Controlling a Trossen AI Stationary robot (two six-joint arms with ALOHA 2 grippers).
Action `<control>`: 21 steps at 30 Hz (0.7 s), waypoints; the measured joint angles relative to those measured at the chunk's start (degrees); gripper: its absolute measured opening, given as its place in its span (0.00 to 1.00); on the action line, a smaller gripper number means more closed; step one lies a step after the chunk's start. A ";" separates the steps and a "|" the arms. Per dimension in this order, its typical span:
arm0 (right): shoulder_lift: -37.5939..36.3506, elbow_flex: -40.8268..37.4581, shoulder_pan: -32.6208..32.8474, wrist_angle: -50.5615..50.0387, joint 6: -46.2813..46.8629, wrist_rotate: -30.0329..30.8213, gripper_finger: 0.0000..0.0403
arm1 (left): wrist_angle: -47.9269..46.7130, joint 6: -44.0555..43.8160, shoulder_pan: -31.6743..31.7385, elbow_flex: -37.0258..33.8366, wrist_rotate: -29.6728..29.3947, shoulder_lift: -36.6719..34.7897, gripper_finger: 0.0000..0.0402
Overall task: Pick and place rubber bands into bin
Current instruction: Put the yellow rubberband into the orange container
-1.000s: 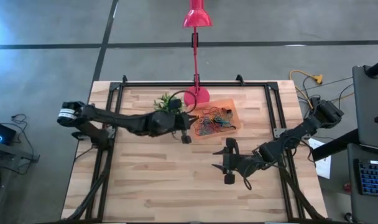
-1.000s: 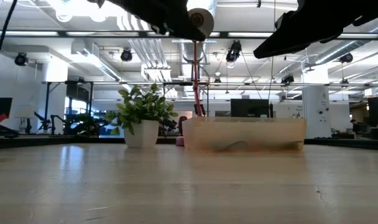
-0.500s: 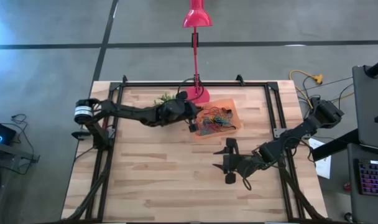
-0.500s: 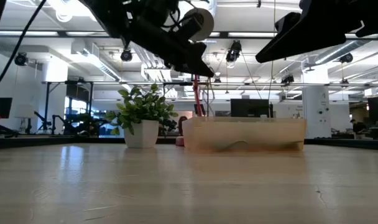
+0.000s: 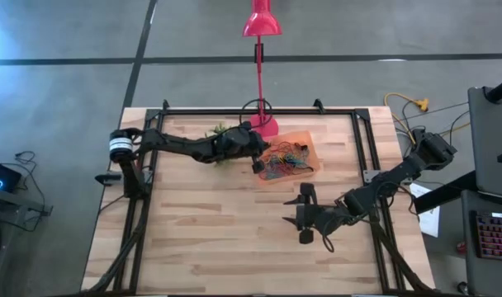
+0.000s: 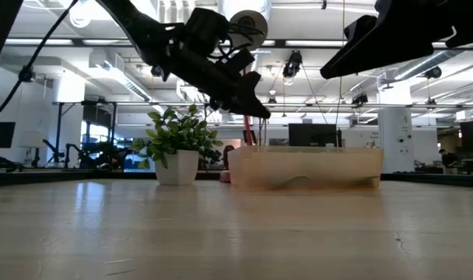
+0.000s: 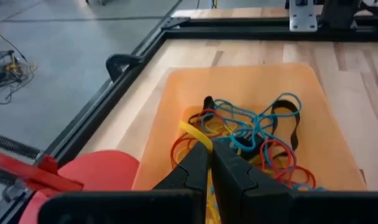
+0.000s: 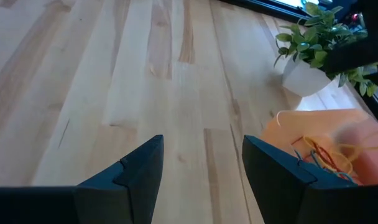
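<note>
The bin (image 5: 294, 142), a shallow orange tray, sits at the table's far middle with a tangle of coloured rubber bands (image 5: 282, 162) inside; the left wrist view shows the same pile (image 7: 257, 140). My left gripper (image 5: 258, 167) is shut on a yellow rubber band (image 7: 193, 132) over the bin's left edge, above its rim (image 6: 261, 113). My right gripper (image 5: 303, 213) hangs open over bare wood nearer the front, with nothing between its fingers (image 8: 201, 168). My left gripper pinches a yellow rubber band between its two shut fingers, at their tips (image 7: 208, 151). The fingers slant down from the table's left toward the bin. A loop of the band (image 7: 188, 129) runs out ahead of the tips over the pile; whether it rests there I cannot tell.
A small green plant in a white pot (image 6: 177, 148) stands just left of the bin, under my left arm. The pink lamp's round base (image 5: 264, 125) sits behind the bin's far left corner. Black frame rails (image 5: 152, 165) run along the table's sides. Bare wood lies toward the near edge.
My left gripper, still shut, has swung from in front of the plant toward the table's far edge and right, to the bin's left edge. It has come down toward the rim and rolled a little. My right arm has kept still.
</note>
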 joint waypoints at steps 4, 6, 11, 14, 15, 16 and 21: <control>-0.01 -0.06 0.00 0.05 -1.72 -0.04 0.51 | 0.57 -0.08 0.11 0.09 0.09 0.22 0.00; -0.01 -0.06 0.00 0.03 -3.27 -0.12 0.51 | 0.63 -0.96 0.09 0.09 0.09 0.20 0.00; -0.01 -0.04 -0.02 0.08 -6.23 -0.11 0.51 | 1.20 -3.41 0.19 0.09 4.06 0.20 0.03; -0.01 -0.04 -0.02 0.15 -7.91 -0.11 0.51 | 1.28 -4.59 0.20 0.09 4.91 0.45 0.13; -0.01 -0.04 -0.02 0.19 -8.38 -0.11 0.51 | 1.29 -4.61 0.20 0.11 4.94 0.55 0.17; -0.01 -0.04 -0.02 0.30 -8.88 -0.11 0.51 | 1.17 -4.61 0.20 0.09 4.94 0.66 0.20; -0.01 0.23 -0.02 0.54 -10.83 -0.09 0.51 | 1.29 -3.21 0.17 0.09 4.83 0.23 0.35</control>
